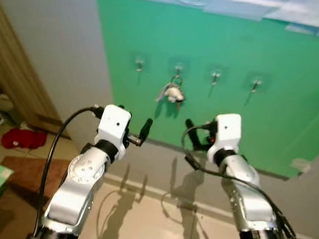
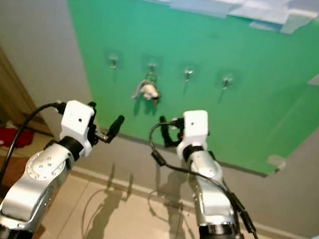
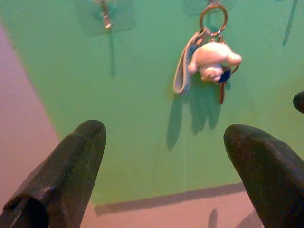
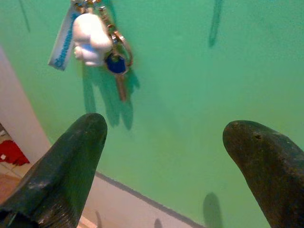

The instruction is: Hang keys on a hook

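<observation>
A bunch of keys [image 1: 174, 92] with a white plush charm, a pale strap and a blue-headed key [image 4: 116, 65] hangs by its ring from the second hook [image 1: 178, 70] of a row on a green board [image 1: 262, 107]. In the left wrist view the keys [image 3: 212, 59] dangle above and beyond the fingers. My left gripper [image 1: 146, 130] is open, held below and left of the keys, apart from them. My right gripper [image 1: 190, 128] is open too, just below and right of the keys, holding nothing.
Three other hooks stand bare: one left [image 1: 139, 66] of the keys and two right [image 1: 214, 76] [image 1: 255, 83]. The board is taped to a grey wall [image 1: 54, 36]. A wooden door frame [image 1: 11, 77] stands at the left; a red cloth [image 1: 22, 138] and tiled floor [image 1: 155, 221] lie below.
</observation>
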Tool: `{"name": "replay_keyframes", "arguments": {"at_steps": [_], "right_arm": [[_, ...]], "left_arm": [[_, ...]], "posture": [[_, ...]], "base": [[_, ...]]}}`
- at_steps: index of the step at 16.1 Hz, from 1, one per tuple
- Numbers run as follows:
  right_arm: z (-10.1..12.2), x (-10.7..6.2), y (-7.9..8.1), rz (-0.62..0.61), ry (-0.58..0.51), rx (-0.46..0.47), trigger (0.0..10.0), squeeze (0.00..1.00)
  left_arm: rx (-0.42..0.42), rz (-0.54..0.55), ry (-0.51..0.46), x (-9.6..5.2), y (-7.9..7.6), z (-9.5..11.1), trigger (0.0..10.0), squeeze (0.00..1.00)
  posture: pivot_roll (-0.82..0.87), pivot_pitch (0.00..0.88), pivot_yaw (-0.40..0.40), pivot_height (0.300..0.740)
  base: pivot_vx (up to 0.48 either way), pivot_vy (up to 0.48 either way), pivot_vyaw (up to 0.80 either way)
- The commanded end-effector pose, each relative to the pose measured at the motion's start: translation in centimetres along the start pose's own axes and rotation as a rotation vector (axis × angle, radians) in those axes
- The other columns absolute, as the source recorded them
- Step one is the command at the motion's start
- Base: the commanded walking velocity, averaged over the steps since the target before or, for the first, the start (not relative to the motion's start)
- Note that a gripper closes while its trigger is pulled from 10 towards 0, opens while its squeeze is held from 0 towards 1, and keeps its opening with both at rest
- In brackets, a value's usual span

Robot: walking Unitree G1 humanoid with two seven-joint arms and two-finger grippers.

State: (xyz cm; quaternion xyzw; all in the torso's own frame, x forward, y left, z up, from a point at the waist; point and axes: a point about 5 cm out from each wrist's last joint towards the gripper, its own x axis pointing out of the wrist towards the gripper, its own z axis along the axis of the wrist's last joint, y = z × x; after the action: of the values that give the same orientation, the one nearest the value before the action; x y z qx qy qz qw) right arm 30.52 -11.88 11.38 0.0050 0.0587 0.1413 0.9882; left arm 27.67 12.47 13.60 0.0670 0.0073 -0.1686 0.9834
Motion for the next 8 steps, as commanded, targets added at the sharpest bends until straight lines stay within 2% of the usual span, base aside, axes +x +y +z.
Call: {"name": "replay_keyframes", "arguments": {"at_steps": [1, 2, 3, 4, 5, 6, 7, 8], "right_arm": [[-0.23, 0.21, 0.45, 0.016, 0.013, 0.019, 10.0, 0.00], [-0.20, 0.30, 0.47, 0.020, 0.014, 0.021, 10.0, 0.00], [-0.22, 0.33, 0.50, 0.022, 0.015, 0.023, 10.0, 0.00], [-0.24, 0.35, 0.52, 0.023, 0.016, 0.023, 10.0, 0.00], [-0.30, 0.35, 0.56, 0.029, 0.019, 0.018, 10.0, 0.00], [-0.35, 0.34, 0.62, 0.036, 0.021, 0.014, 10.0, 0.00], [-0.37, 0.33, 0.70, 0.046, 0.020, 0.024, 10.0, 0.00], [-0.31, 0.30, 0.83, 0.055, 0.017, 0.025, 10.0, 0.00]], "left_arm": [[-0.002, 0.003, -0.006, 0.00, 0.43, 0.48, 10.0, 0.00], [-0.014, -0.008, 0.002, 0.09, 0.40, 0.47, 10.0, 0.21], [-0.023, -0.013, 0.004, 0.12, 0.43, 0.47, 10.0, 0.25], [-0.026, -0.012, 0.009, 0.14, 0.49, 0.43, 10.0, 0.38], [-0.019, -0.009, 0.014, 0.21, 0.57, 0.40, 10.0, 0.37], [-0.005, -0.005, 0.008, 0.28, 0.59, 0.49, 10.0, 0.27], [0.006, -0.004, -0.004, 0.32, 0.55, 0.66, 10.0, 0.11], [0.009, -0.005, -0.005, 0.33, 0.51, 0.68, 10.0, 0.11]], "posture": [[0.01, 0.000, 0.072, 0.740], [0.01, 0.000, 0.071, 0.740], [0.01, 0.000, 0.070, 0.740], [0.01, 0.000, 0.070, 0.740], [0.01, 0.000, 0.067, 0.740], [0.01, 0.000, 0.066, 0.740], [0.01, 0.000, 0.065, 0.740], [0.01, 0.000, 0.065, 0.740]], "base": [[0.000, 0.428, 0.00], [0.000, 0.472, 0.00], [0.000, 0.476, 0.00], [0.000, 0.480, 0.00], [0.000, 0.480, 0.00], [0.000, 0.480, 0.00], [0.000, 0.000, 0.52], [0.000, 0.000, 0.75]]}}
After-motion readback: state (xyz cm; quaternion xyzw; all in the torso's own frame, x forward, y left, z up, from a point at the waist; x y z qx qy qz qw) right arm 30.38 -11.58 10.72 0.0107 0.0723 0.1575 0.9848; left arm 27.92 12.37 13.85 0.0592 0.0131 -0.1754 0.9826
